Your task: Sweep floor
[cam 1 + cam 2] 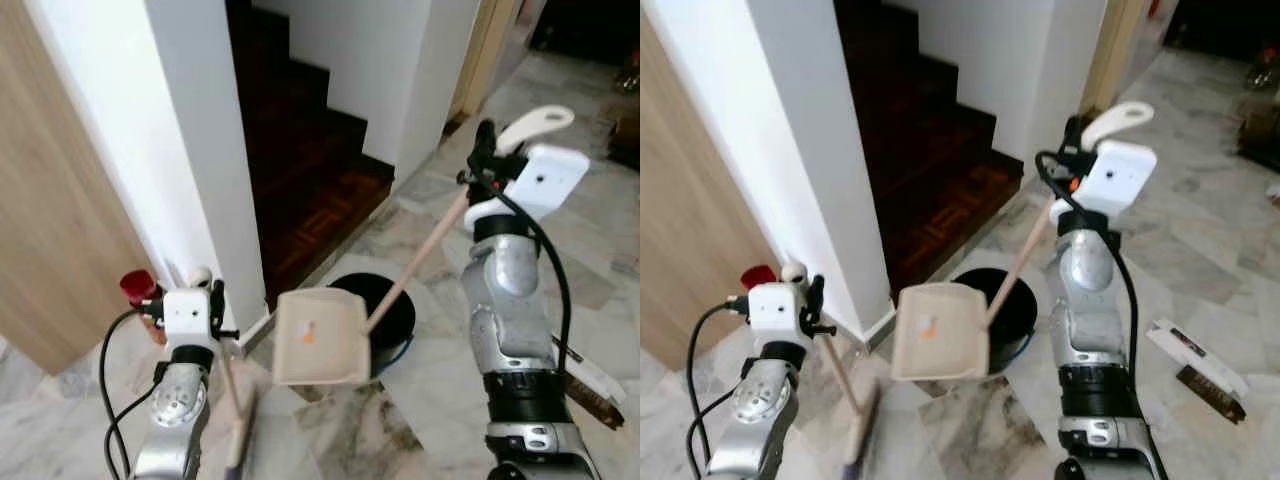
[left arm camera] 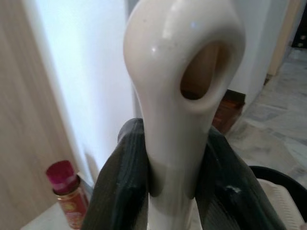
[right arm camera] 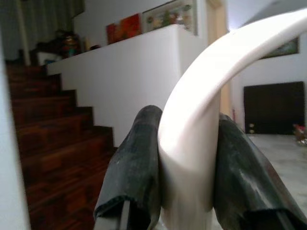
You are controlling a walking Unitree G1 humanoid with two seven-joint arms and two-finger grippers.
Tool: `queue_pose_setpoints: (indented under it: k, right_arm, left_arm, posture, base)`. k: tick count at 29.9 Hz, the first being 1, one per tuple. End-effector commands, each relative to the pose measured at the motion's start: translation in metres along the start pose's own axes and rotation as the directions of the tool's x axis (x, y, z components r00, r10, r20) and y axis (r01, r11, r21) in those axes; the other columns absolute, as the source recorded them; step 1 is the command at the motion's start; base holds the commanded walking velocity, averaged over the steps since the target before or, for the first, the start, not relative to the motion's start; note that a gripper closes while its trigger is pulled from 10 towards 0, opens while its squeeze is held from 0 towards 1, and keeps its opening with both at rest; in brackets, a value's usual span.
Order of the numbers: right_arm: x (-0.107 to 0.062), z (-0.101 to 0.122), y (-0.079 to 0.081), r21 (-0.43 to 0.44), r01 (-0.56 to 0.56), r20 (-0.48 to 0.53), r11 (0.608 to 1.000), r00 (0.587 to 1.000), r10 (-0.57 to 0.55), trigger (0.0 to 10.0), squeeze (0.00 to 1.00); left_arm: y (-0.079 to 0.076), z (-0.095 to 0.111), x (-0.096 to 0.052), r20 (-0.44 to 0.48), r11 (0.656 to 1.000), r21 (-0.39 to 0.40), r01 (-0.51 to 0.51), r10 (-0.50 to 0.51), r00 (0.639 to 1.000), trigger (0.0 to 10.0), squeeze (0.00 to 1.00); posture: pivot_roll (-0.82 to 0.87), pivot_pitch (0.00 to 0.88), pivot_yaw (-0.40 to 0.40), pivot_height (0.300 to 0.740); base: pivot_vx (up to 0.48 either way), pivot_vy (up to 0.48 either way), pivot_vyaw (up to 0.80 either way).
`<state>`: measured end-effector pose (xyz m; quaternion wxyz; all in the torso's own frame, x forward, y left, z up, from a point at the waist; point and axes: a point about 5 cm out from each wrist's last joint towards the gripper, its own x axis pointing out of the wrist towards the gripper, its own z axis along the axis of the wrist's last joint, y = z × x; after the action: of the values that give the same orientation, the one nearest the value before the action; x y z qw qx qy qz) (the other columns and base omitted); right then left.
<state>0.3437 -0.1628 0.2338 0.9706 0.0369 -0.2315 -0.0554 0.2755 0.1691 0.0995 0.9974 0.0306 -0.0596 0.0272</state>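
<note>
My left gripper (image 1: 212,300) is shut on the cream top of a broom handle (image 2: 182,96), low on the left beside the white wall corner. The wooden stick (image 1: 232,385) slants down toward the floor. My right gripper (image 1: 485,150), raised on the right, is shut on the curved cream grip of a dustpan handle (image 3: 206,120). Its long wooden shaft (image 1: 420,255) runs down and left to the cream dustpan (image 1: 320,335). The pan hangs in the air at the near-left edge of a round black bin (image 1: 395,300).
Dark wooden stairs (image 1: 310,150) rise behind a white wall pillar (image 1: 200,150). A wood-panelled surface (image 1: 60,200) fills the left, with a red-capped bottle (image 1: 140,288) at its foot. A flat brush-like item (image 1: 590,385) lies on the marble floor (image 1: 400,420) at right.
</note>
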Motion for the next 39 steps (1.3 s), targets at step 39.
queue_pose_setpoints:
  k: [39]
  right_arm:
    - [-0.06,-0.062,-0.057,-0.15,0.107,-0.242,0.983,0.96,-0.142,10.0,0.0]
  left_arm:
    - [-0.002,-0.007,0.0,-0.003,0.999,0.031,0.03,-0.03,1.0,10.0,0.0]
  posture:
    - [0.02,0.0,0.0,0.74]
  base:
    - [0.0,0.013,-0.57]
